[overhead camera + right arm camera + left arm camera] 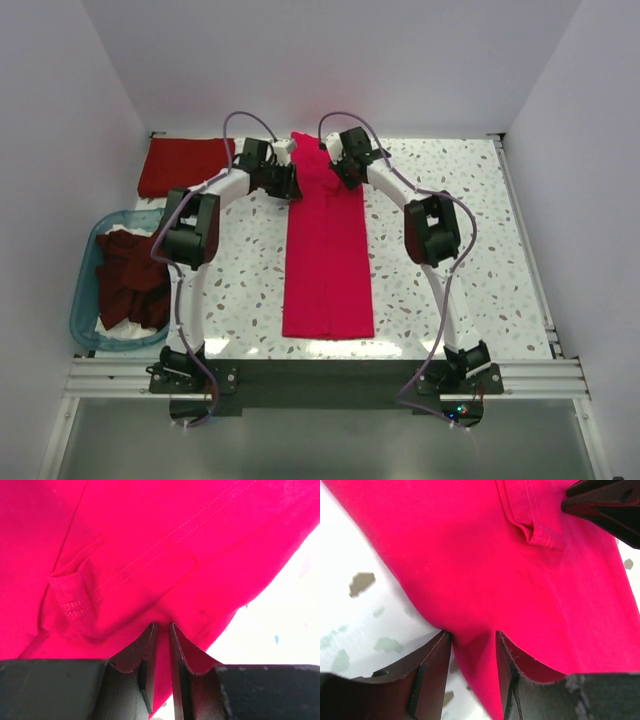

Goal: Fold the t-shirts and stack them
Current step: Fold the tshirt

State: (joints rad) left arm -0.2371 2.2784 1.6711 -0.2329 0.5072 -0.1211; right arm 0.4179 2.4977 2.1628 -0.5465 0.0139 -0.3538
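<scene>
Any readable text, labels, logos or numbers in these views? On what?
None legible. The crimson t-shirt shows only stitching, no print or tag; the folded red t-shirt, the blue tub, the left arm and the right arm carry no readable marking in these views.

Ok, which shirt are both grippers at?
The bright crimson-pink shirt, a long strip mid-table; the dark red shirt lies folded far left, the maroon shirts sit in the tub.

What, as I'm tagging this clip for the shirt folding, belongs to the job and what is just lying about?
Job: crimson shirt, under left gripper and right gripper; folded dark red shirt; maroon shirts.
Lying about: blue tub holding them, speckled table.
</scene>
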